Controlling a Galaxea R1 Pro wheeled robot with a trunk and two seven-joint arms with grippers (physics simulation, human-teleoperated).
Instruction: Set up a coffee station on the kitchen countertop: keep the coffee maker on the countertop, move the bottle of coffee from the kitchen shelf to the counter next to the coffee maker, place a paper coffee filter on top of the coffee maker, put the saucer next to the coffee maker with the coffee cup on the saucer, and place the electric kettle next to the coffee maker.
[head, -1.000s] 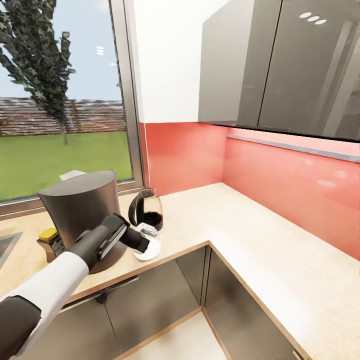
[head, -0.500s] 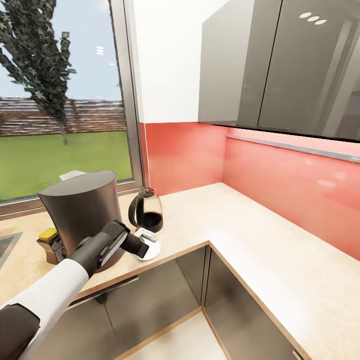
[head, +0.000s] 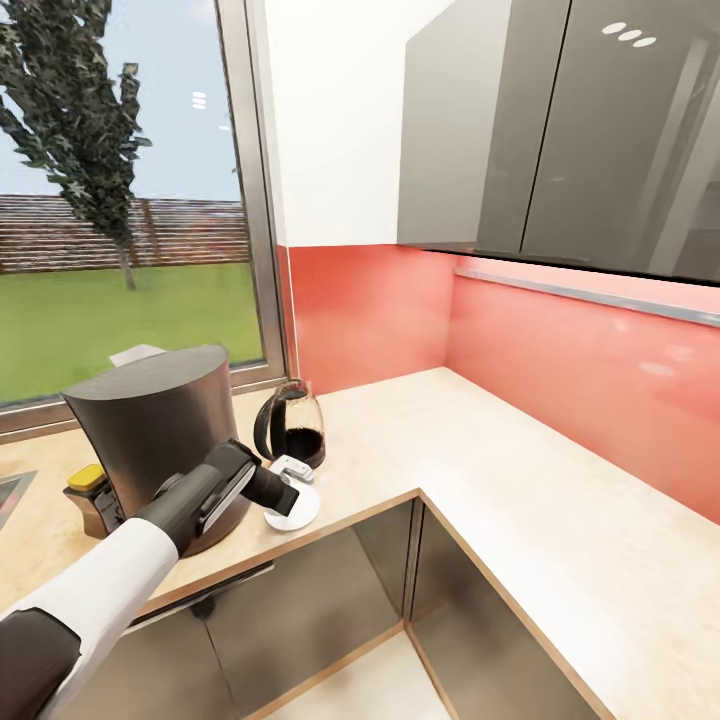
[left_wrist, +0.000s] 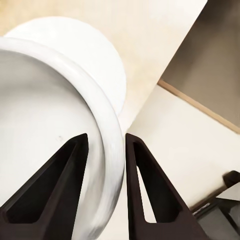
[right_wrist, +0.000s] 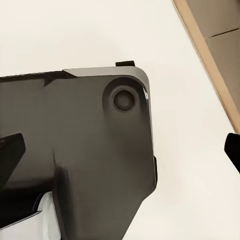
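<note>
The tabletop (head: 480, 440) is long, pale wood, and it bends round a corner under a red wall. The coffee maker (head: 160, 440) is the biggest thing on it, tall and dark grey, near the window. A white paper coffee filter (head: 137, 354) peeks out behind its top. Just beside it stands the electric kettle (head: 290, 428), glass with a black handle. On the other side, the bottle of coffee (head: 88, 492) shows its yellow lid.

Near the front edge lies the saucer (head: 300, 508), small and white. The coffee cup (left_wrist: 55, 145) sits over it. The left gripper (left_wrist: 106, 150) pinches the cup's rim, one finger inside and one outside.

I think the step now is putting the cup on the saucer. Next, the gripper should let go and lift away gently, so the cup does not tip. The right gripper's fingers (right_wrist: 10, 147) look spread wide, holding nothing.
</note>
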